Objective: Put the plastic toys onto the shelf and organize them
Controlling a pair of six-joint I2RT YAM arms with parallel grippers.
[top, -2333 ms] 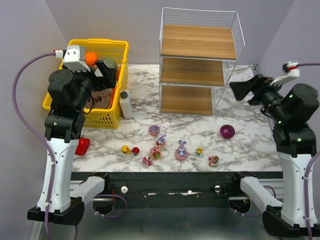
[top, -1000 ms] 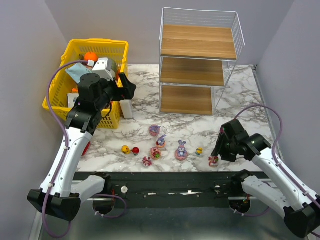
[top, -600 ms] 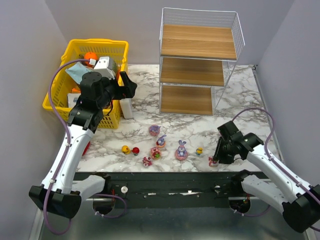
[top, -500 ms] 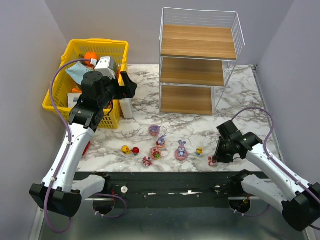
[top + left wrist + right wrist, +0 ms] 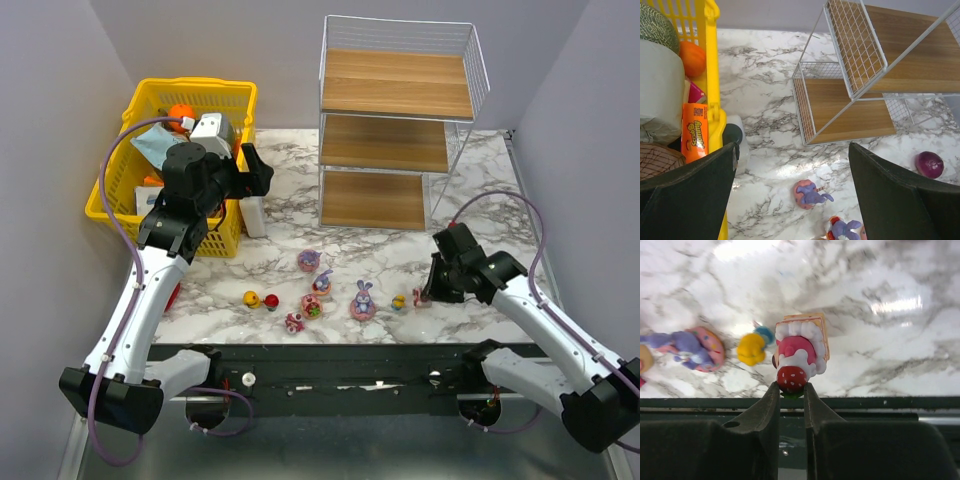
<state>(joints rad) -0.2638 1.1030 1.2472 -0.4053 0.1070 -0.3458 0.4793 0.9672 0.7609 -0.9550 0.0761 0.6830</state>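
Observation:
My right gripper (image 5: 424, 297) is shut on a pink-red strawberry toy (image 5: 796, 357), pinching its red strawberry end just above the marble; in the right wrist view the gripper (image 5: 791, 386) shows both jaws pressed on it. Right beside it lie a yellow toy (image 5: 751, 348) and a purple bunny on a pink base (image 5: 695, 346). More plastic toys (image 5: 312, 306) are scattered along the table's near edge. The shelf (image 5: 395, 125) stands at the back, its boards bare. My left gripper (image 5: 255, 170) hangs open beside the basket, high above a purple toy (image 5: 810, 194).
A yellow basket (image 5: 180, 170) full of items stands at the back left, with a white bottle (image 5: 252, 208) against it. A purple ball (image 5: 455, 263) lies right of the toys, and a red pepper-shaped item (image 5: 165, 292) sits at the left edge.
My right gripper has closed on the strawberry toy and carried it a little away from the table's near edge. The left arm has come down somewhat.

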